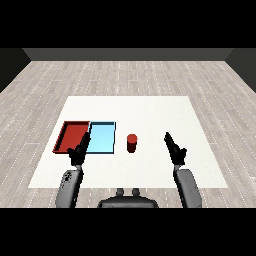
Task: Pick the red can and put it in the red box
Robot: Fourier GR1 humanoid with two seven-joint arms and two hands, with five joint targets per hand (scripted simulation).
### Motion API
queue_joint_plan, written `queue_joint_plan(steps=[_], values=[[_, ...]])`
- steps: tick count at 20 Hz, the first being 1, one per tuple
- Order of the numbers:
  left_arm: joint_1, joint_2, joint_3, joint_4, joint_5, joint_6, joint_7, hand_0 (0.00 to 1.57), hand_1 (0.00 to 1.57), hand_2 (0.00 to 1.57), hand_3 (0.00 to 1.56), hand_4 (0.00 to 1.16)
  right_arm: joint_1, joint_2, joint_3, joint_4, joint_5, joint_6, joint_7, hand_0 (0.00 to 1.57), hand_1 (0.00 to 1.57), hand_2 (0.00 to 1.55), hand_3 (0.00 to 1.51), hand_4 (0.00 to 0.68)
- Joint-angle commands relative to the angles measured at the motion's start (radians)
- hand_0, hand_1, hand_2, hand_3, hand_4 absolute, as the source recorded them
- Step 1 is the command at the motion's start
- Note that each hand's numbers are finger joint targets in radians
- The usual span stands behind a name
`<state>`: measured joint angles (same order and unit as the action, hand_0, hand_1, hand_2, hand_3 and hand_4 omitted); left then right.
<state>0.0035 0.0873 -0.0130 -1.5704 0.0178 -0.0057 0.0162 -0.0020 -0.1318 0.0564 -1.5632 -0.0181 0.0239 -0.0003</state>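
Head view: small red cylindrical can (132, 143) stands upright on the white table (150, 110), just right of the light blue tray (102, 138); flat red tray (72, 136) lies just left of the blue one. Both hands empty, fingers straight: right hand (174, 148), left hand (79, 151). Step: pre-reach (nothing grasped). Next: right hand probably moves left to the can.

**The room around the table**

I look down on a white table (150, 107) standing square in the middle of a floor (125, 75) of pale grey wood planks, which run off to either side. Beyond the floor's far edge I see a dark grey wall (128, 54). The light is even and flat.
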Motion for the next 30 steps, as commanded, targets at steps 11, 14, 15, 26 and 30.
queue_joint_plan(steps=[11, 14, 15, 26, 30], values=[[0.022, -0.009, 0.072, -0.060, 0.061, -0.080, -0.404, 0.00, 0.00, 0.00, 0.00, 0.00, 0.026, 0.025, -0.095, -0.056, -0.085, 0.100, -0.338, 0.00, 0.00, 0.00, 0.00, 0.000], [-0.022, -0.036, 0.059, -0.029, 0.025, -0.042, -0.433, 0.00, 0.00, 0.00, 0.00, 0.00, 0.072, 0.032, -0.086, -0.063, -0.067, 0.107, -0.384, 0.00, 0.00, 0.00, 0.00, 0.000], [0.001, -0.053, 0.036, -0.072, 0.019, -0.031, -0.405, 0.00, 0.00, 0.00, 0.00, 0.00, 0.012, 0.043, -0.085, -0.016, -0.049, 0.089, -0.368, 0.00, 0.00, 0.00, 0.00, 0.000], [0.026, -0.020, 0.058, -0.146, 0.024, -0.041, -0.361, 0.00, 0.00, 0.00, 0.00, 0.00, 0.019, 0.012, -0.147, -0.013, -0.082, 0.145, -0.369, 0.00, 0.00, 0.00, 0.00, 0.000], [-0.004, -0.072, 0.034, 0.000, -0.034, 0.003, -0.474, 0.00, 0.00, 0.00, 0.00, 0.00, -0.068, 0.063, -0.089, -0.009, -0.054, 0.104, -0.296, 0.00, 0.00, 0.00, 0.00, 0.000]])
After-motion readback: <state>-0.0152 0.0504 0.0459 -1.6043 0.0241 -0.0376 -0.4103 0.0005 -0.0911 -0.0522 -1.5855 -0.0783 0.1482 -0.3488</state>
